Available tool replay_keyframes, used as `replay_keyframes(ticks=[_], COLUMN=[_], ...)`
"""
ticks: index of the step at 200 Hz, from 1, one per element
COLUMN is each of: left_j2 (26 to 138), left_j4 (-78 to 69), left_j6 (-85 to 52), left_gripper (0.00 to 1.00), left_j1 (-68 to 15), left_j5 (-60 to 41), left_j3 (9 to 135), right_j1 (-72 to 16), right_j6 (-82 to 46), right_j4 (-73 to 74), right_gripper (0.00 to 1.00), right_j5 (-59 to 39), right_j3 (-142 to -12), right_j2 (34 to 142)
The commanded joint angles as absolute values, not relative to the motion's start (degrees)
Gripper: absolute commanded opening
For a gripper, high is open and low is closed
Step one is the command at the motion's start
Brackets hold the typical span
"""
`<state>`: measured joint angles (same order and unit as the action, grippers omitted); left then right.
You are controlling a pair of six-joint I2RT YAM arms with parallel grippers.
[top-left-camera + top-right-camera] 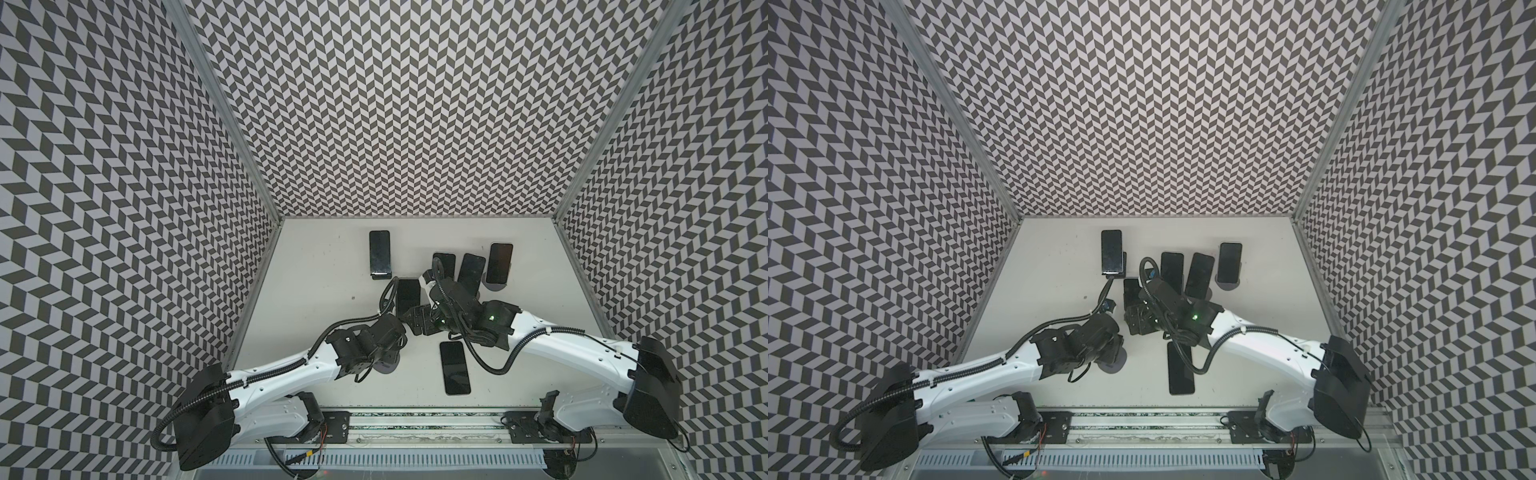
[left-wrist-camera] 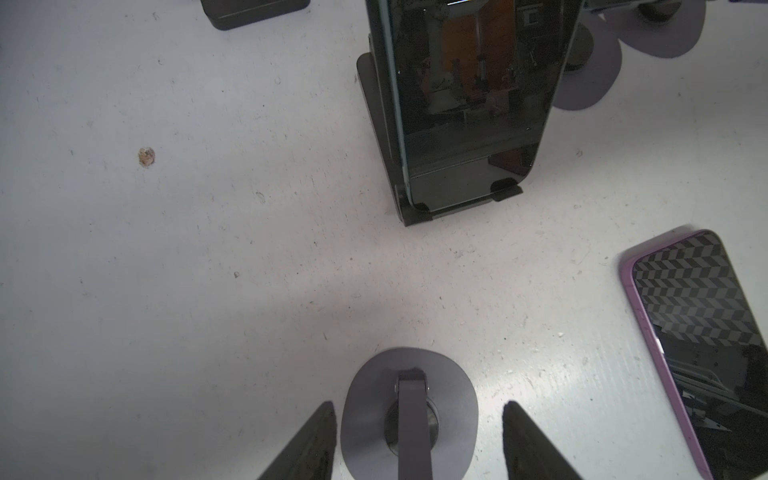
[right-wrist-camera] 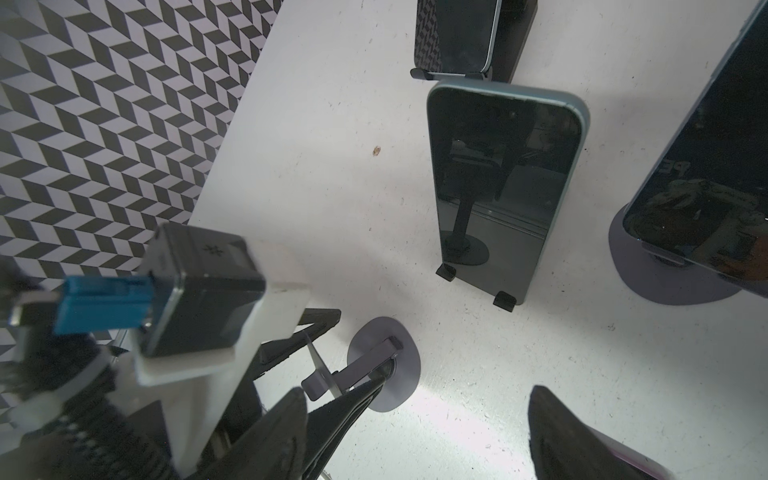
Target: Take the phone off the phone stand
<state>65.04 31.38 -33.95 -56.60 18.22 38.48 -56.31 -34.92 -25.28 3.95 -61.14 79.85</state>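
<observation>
— While the left gripper (image 2: 419,411) is clamping the empty purple metal stand (image 2: 453,386), where is the teal-edged phone (image 3: 503,187) sitting?
— It is leaning in a black plastic stand (image 2: 376,124), facing the part-open, empty right gripper (image 3: 419,399).

- You're looking into a robot lab test cell: chevron-patterned walls (image 1: 395,104) box in your white tabletop (image 1: 324,316).
- An aluminium rail (image 1: 415,432) and slotted cable duct (image 1: 395,459) run along your front edge.

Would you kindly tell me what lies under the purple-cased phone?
The purple-cased phone lies flat, screen up, on the white table; no stand shows beneath its edges. The spot directly under it is covered by the phone itself.
</observation>
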Motion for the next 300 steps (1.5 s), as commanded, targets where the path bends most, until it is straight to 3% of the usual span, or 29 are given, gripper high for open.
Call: replay_keyframes(ticks=[1, 84, 148, 300], left_j2=[63.33, 62.17, 60.45, 70.93], left_j4=[30.45, 30.15, 28.04, 20.39], left_j6=[-34.12, -31.28, -27.21, -11.74], left_gripper=[0.62, 0.6, 0.58, 0.57], left_j1=[-56.3, -53.12, -46.17, -14.49], left_j5=[18.29, 16.27, 11.65, 3.58], left_j3=[38.54, 37.88, 38.38, 47.34], right_j1=[-55.96, -55.98, -55.98, -56.0], right_j6=[-34.31, -34.45, -34.91, -30.5], right_j4=[-23.91, -24.17, -23.99, -29.28], right_gripper=[0.82, 0.81, 0.8, 0.79], right_j5=[3.25, 3.25, 3.08, 1.27], right_j3=[-62.92, -62.79, -62.97, -75.93], right_j2=[80.07, 80.05, 79.91, 84.85])
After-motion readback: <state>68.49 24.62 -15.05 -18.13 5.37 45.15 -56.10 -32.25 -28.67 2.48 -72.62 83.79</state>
